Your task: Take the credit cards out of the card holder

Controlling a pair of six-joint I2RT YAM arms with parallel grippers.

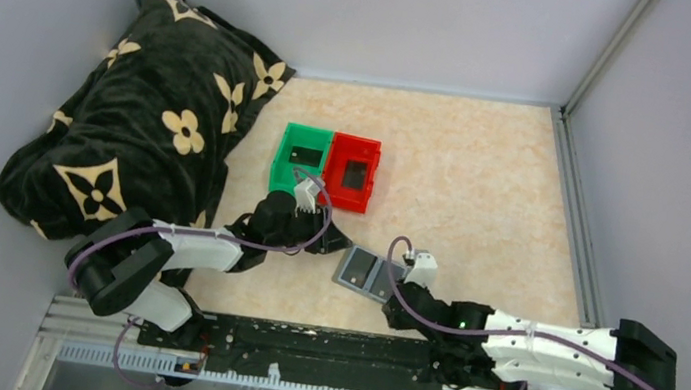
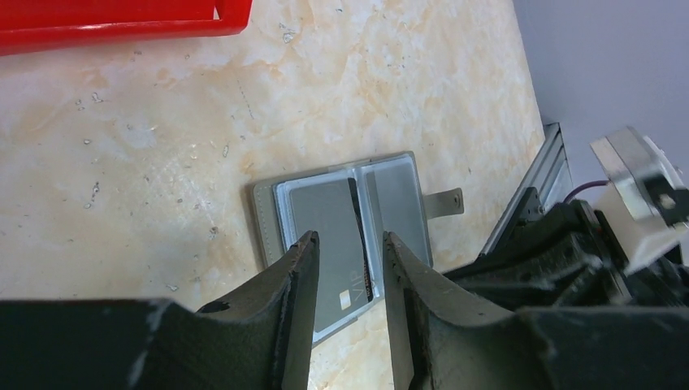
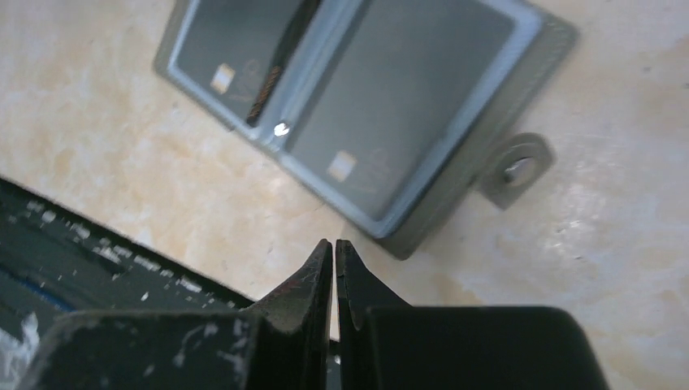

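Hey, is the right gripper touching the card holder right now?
Apart. In the right wrist view the shut right gripper ends short of the card holder, with a strip of bare table between them.

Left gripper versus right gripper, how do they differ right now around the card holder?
The left gripper has its fingers apart; the right gripper is shut on nothing. The left gripper hangs just off the back left corner of the open card holder; the right gripper sits just off the holder's edge, over the table. Both aim at the holder, and neither grips a card.
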